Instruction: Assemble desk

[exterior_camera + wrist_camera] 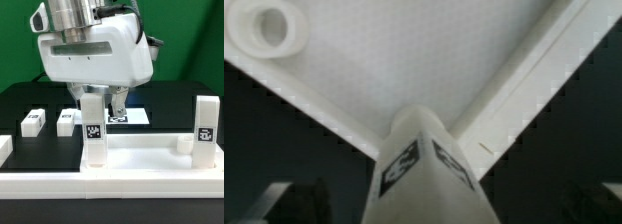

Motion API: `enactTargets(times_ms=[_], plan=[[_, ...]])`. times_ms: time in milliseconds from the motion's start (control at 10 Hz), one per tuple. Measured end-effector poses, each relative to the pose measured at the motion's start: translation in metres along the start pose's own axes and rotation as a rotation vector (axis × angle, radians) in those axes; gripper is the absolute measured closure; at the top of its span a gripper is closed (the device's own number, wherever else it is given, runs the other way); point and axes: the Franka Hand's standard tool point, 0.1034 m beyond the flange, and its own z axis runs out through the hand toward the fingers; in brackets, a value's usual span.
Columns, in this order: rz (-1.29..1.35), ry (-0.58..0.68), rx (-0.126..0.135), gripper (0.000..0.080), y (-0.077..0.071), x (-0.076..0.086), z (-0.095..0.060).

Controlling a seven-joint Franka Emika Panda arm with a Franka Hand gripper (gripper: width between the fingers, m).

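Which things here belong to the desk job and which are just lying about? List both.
Job: panel; central upright leg; upright leg at the exterior view's right; two loose legs on the table.
Lying about: marker board.

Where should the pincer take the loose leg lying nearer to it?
Probably mid-length on the lying leg, across its two long side faces, coming straight down from above: it lies flat on the table with free space either side.
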Motion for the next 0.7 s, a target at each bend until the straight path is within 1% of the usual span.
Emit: enactTargets(times_ms=[100, 200, 300, 400, 500, 600, 700], plan=[[-0.081, 0.001, -0.002, 0.0151, 0.0002, 0.0005, -0.0003], [-0.325, 0.019, -0.032, 0.0151, -0.0011, 0.0063, -0.0066], [-0.577, 0.023, -0.044, 0.0151, -0.0012, 0.0102, -0.0093], [-0.522, 0.021, -0.04, 0.0151, -0.0008, 0.0093, -0.0079], [-0.498, 0.022, -0.04, 0.0239, -0.0009, 0.0092, -0.0079], [-0.501, 0.022, -0.04, 0.0372, -0.0007, 0.0094, -0.0079], [-0.466, 0.022, -0.04, 0.0372, -0.0007, 0.0093, -0.0077]])
